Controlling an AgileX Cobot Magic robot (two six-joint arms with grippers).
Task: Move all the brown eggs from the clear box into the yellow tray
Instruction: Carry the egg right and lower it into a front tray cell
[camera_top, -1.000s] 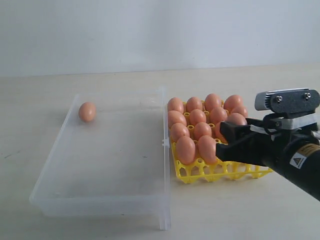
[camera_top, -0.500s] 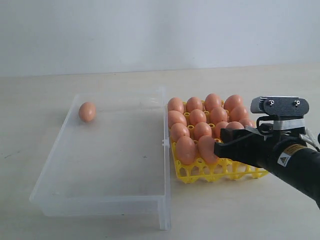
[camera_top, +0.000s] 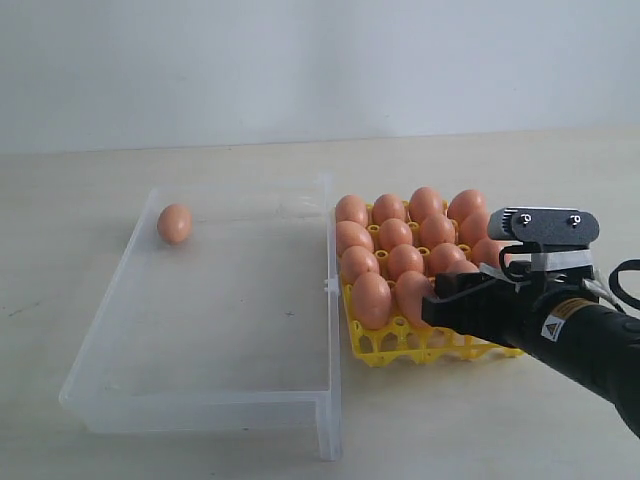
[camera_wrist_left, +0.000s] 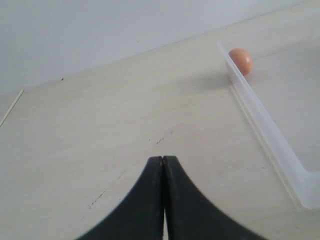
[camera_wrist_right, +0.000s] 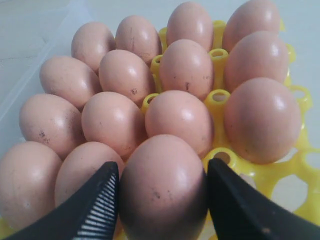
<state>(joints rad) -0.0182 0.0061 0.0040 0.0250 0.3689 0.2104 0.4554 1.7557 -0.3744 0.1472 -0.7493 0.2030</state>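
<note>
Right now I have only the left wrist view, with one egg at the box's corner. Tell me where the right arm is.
Observer: The right gripper is over the yellow tray, at its near row.
Operator: Report what its jaws hold.
Observer: The jaws hold a brown egg, one jaw against each side of it, as the right wrist view shows.
Operator: Check the rest of the clear box for me.
Observer: The exterior view shows only that lone egg in the clear box. No other egg shows in it.
</note>
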